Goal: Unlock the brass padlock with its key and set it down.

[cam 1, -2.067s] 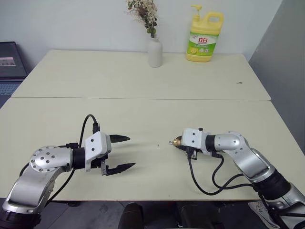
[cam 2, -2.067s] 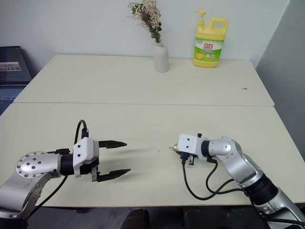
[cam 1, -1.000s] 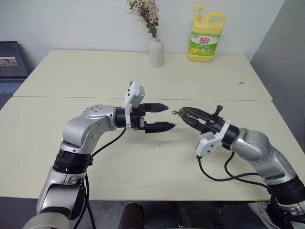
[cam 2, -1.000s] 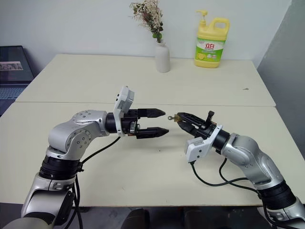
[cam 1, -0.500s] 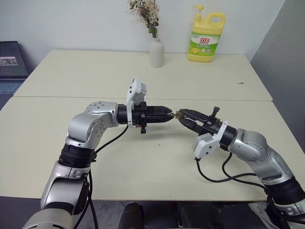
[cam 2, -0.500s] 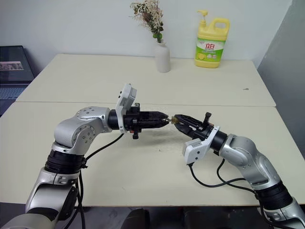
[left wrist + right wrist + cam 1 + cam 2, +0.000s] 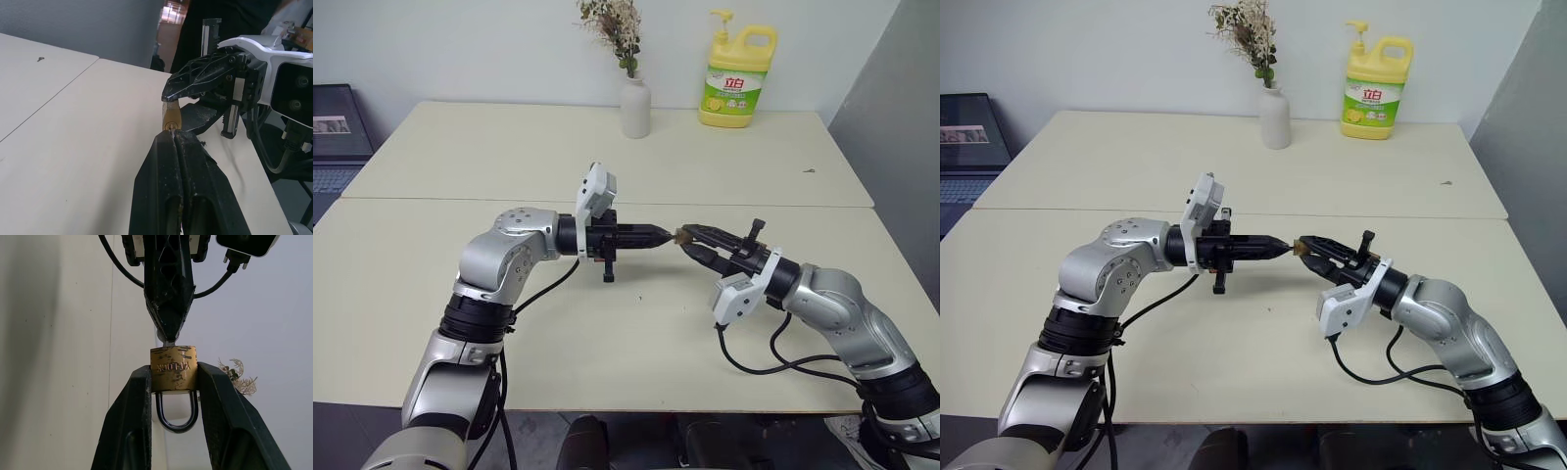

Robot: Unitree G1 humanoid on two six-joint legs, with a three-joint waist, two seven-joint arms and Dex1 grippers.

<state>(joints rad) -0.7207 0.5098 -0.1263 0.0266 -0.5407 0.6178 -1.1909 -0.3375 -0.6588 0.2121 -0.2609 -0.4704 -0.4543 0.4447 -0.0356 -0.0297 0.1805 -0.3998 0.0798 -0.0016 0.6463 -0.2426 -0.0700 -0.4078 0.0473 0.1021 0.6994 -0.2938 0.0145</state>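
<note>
The right gripper [image 7: 173,377] clamps the brass padlock [image 7: 173,367] by the two flat sides of its body, one black finger on each side, in the air above the cream worktop [image 7: 607,323]. The lock's long axis runs along the gripper's own line: the keyhole end faces away from the right wrist, towards the other arm, and the dark U-shaped shackle [image 7: 177,416] hangs back between the fingers, towards the palm. The shackle looks seated in the body.

The left gripper [image 7: 174,138] is pressed fully closed, its fingers lying flat together, and its tip meets the padlock's keyhole end head-on. A thin silvery sliver, the key [image 7: 168,341], bridges that tip and the brass body.

In the head views the two grippers meet tip to tip over the middle of the near worktop, and the padlock is no more than a small brass speck [image 7: 683,234] between them. The right wrist view gives the lettered brass face, the shackle and the key. The left wrist view looks along the closed fingers to the padlock's end face [image 7: 171,119], with the right gripper's fingers above and below it.
</note>
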